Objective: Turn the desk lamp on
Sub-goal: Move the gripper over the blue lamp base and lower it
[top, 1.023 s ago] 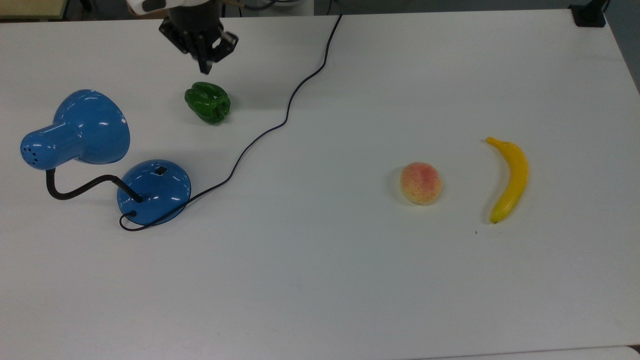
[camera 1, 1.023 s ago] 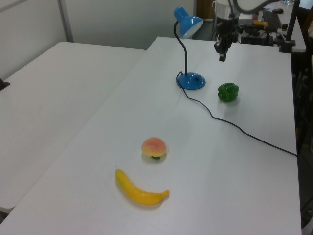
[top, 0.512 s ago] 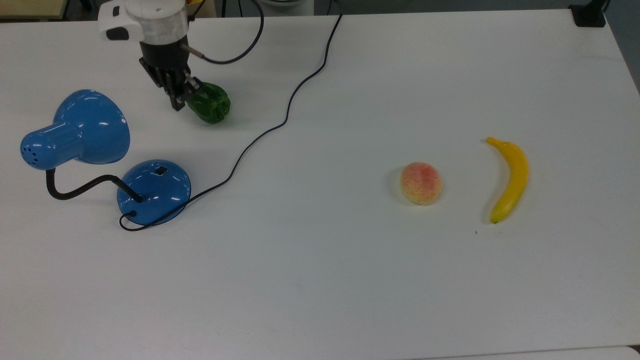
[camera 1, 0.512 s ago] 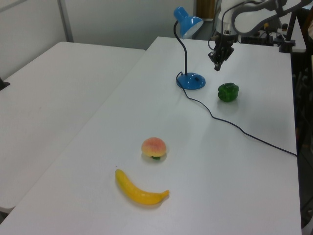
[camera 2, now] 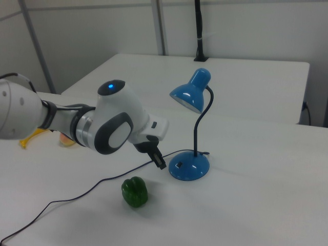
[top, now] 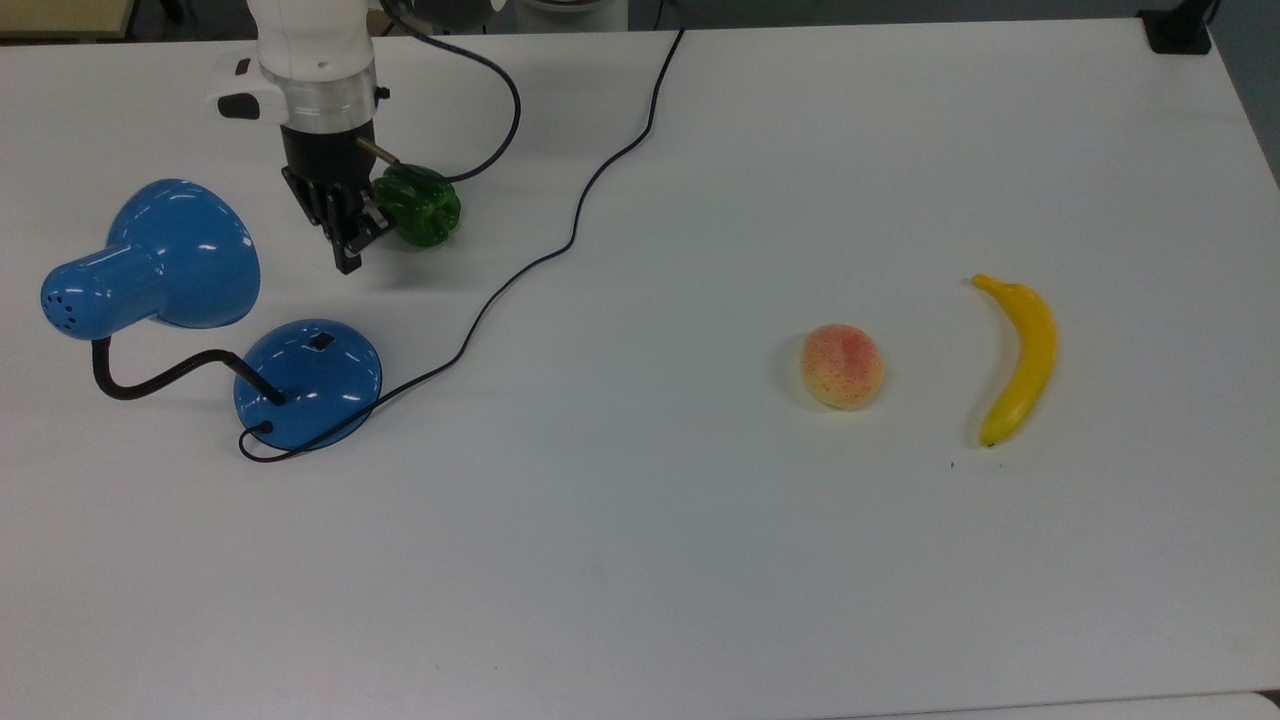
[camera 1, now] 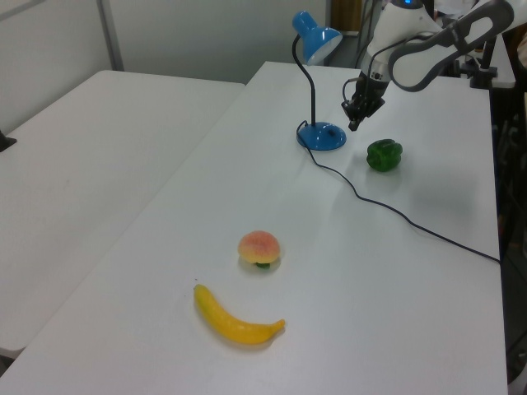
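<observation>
The desk lamp stands at the top view's left: a glossy blue shade, a black gooseneck and a round blue base with a small black switch. It is unlit. My gripper points down, shut with nothing held, above the table just beyond the base and apart from it. In the left view the gripper hangs to the right of the base. In the right view the gripper is close to the left of the base, under the shade.
A green pepper lies right beside my wrist. The lamp's black cord snakes from the base to the table's far edge. A peach and a banana lie far off at the top view's right.
My gripper has come from the table's far edge past the green pepper, down and toward the lamp base. The lamp and the fruit have not moved.
</observation>
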Tool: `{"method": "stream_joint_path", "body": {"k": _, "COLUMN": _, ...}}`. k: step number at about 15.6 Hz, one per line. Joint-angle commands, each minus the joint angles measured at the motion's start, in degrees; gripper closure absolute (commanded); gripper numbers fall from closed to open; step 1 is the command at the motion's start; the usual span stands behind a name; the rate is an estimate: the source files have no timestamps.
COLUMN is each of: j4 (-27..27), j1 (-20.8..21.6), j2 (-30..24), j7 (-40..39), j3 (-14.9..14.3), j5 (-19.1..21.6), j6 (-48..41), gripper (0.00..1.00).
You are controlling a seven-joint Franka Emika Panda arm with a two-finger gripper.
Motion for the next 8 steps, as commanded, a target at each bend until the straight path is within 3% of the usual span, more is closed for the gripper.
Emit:
{"method": "stream_joint_path", "body": {"k": 1, "j4": 0.1, "j1": 0.1, "j2": 2.4, "j7": 0.5, "j3": -0.8, "j5": -0.6, "j6": 5.3, "gripper": 1.00}}
{"method": "stream_joint_path", "body": {"k": 8, "j4": 3.4, "j1": -0.4, "j2": 6.6, "j7": -3.7, "j3": -1.4, "j5": -1.4, "j6": 10.6, "gripper": 1.00}}
